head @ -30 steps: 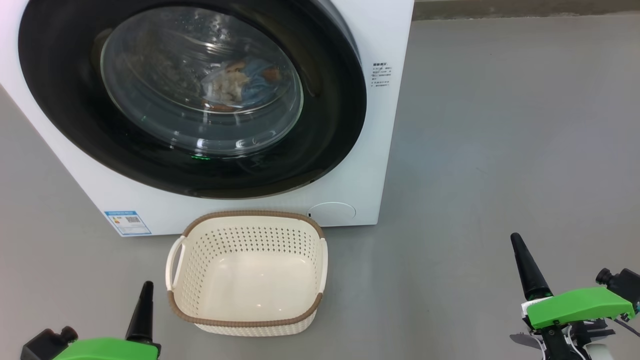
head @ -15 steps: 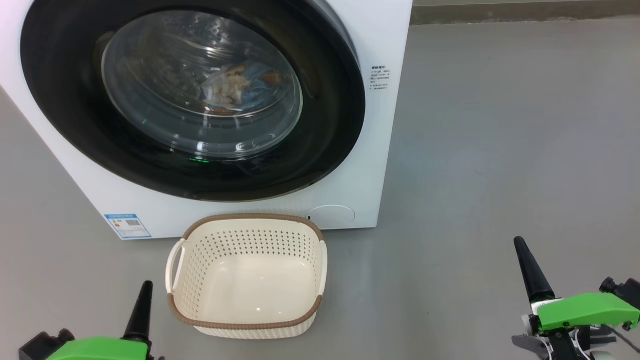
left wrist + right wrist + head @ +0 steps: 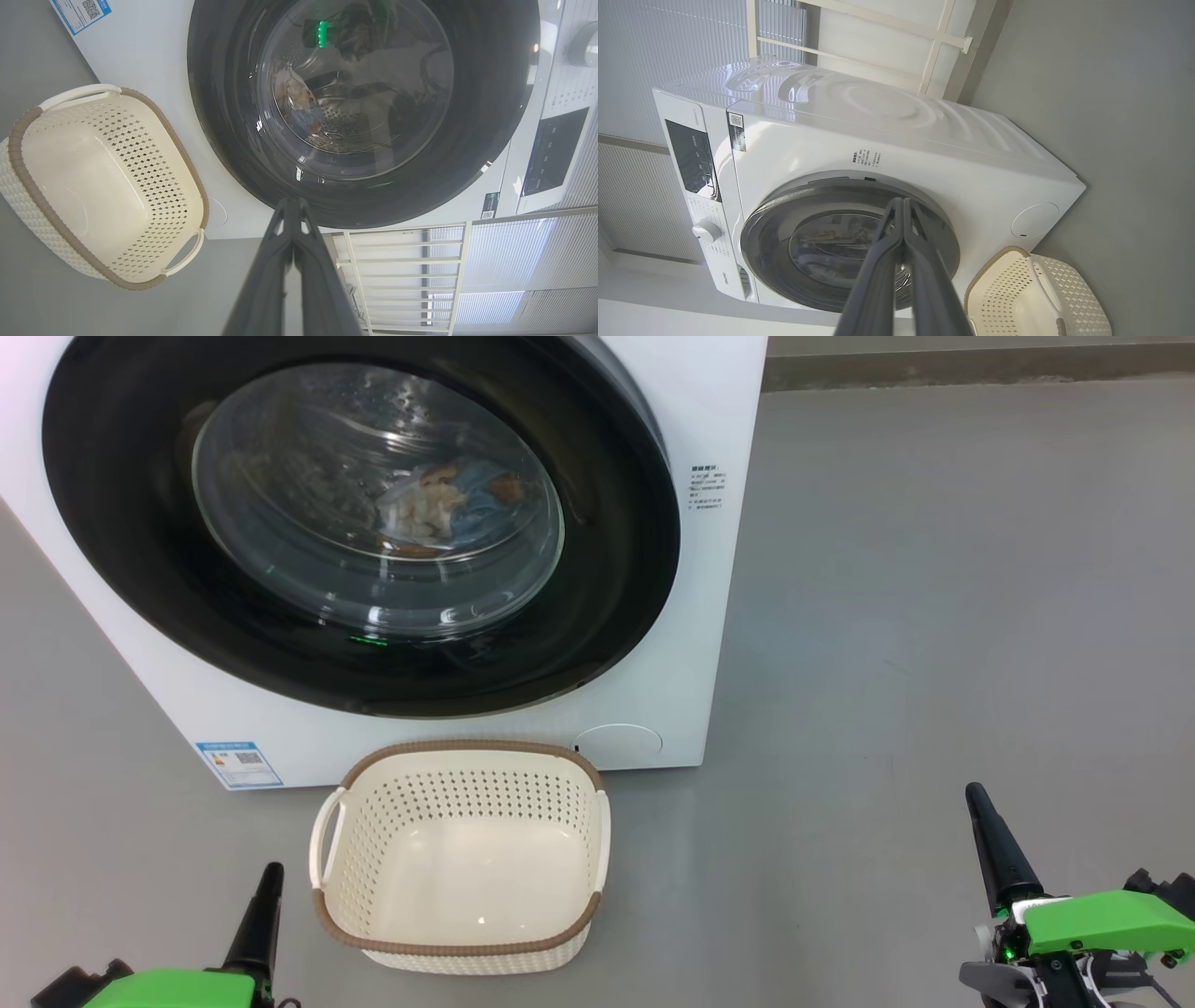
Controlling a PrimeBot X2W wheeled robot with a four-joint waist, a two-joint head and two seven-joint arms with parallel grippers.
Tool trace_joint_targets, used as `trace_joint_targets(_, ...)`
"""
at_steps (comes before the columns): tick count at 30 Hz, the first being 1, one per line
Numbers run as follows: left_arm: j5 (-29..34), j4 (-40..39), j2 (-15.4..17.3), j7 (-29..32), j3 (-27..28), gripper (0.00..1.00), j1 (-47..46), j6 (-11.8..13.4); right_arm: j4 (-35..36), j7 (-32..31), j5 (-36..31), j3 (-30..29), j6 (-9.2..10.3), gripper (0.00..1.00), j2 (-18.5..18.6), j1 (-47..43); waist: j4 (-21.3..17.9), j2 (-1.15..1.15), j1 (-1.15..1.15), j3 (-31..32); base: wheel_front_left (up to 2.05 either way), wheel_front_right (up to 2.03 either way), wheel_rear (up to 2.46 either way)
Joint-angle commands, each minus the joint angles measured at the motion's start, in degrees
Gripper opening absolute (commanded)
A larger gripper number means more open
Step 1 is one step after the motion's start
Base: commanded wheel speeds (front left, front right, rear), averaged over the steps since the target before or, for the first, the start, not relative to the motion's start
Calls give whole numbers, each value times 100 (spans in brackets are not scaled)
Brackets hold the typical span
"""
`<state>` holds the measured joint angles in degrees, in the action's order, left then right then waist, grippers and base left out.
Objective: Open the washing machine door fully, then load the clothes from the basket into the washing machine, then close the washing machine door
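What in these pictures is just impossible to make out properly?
- The clothes, head view: the curved, reflecting glass of the washing machine door blurs them, so how many pieces there are is unclear.
- The small print on the washing machine, head view: too small to read.
- The basket, right wrist view: cut off by the bottom edge.

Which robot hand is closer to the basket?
The left. The left gripper is near the basket's left front corner, apart from it. The right gripper is much farther away, across the floor on the basket's right side.
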<state>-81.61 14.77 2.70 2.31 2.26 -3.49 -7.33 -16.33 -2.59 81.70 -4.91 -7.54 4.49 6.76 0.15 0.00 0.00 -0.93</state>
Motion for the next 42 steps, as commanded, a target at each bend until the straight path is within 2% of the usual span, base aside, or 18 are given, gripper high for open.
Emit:
trace_joint_targets(1,-195,-110,87,58,199,0,-235,-14,184,-78,160,48,4,0,-11,14,-1,0,0,7,0,0,0)
trace_joint_targets(19,-1119,-75,79,351,344,0,-263,-15,232,-369,1063,-137,5,0,-140,-60,-14,0,0,75,0,0,0)
trace_joint_targets(42,-1103,-74,62,371,369,0,-265,-15,232,-378,1059,-147,5,0,-146,-59,-15,0,0,75,0,0,0)
